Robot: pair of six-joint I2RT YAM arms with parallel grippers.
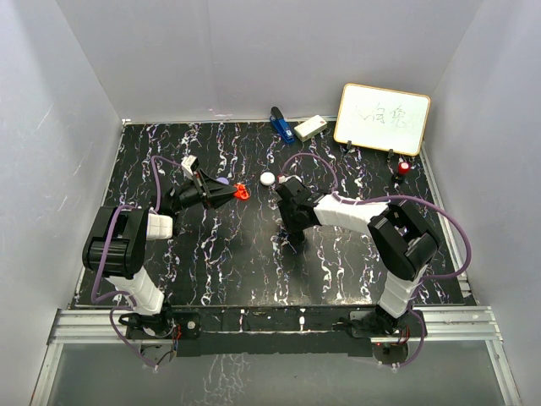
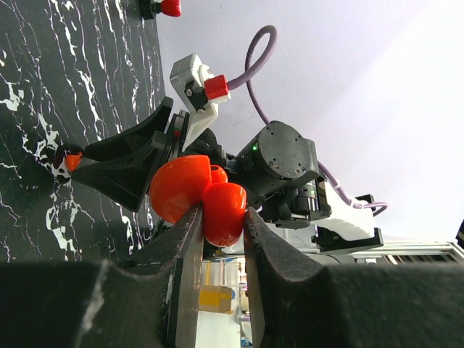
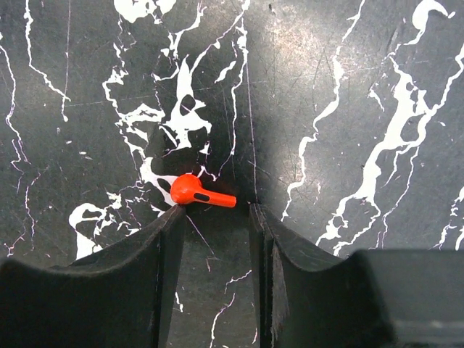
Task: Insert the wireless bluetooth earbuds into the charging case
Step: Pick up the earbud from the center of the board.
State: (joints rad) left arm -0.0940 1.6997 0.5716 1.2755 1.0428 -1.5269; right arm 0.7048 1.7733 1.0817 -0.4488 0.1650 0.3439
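My left gripper (image 2: 221, 217) is shut on an open red charging case (image 2: 190, 190), held above the table with its two round halves facing the right arm. From above, the case (image 1: 243, 192) sits at the left gripper's (image 1: 233, 194) tip, left of centre. A red earbud (image 3: 199, 192) lies flat on the black marble table, stem pointing right. My right gripper (image 3: 215, 212) is open and low over it; the left fingertip (image 3: 170, 217) touches the bud's head, the right fingertip stands apart. The left wrist view shows that earbud (image 2: 73, 159) at the right gripper's tip.
A white round case (image 1: 268, 178) lies just behind the right gripper (image 1: 293, 237), and a purple item (image 1: 221, 180) by the left one. At the back stand a whiteboard (image 1: 382, 118), a red-capped marker (image 1: 403, 167), a blue object (image 1: 281, 124) and a white box (image 1: 309, 127).
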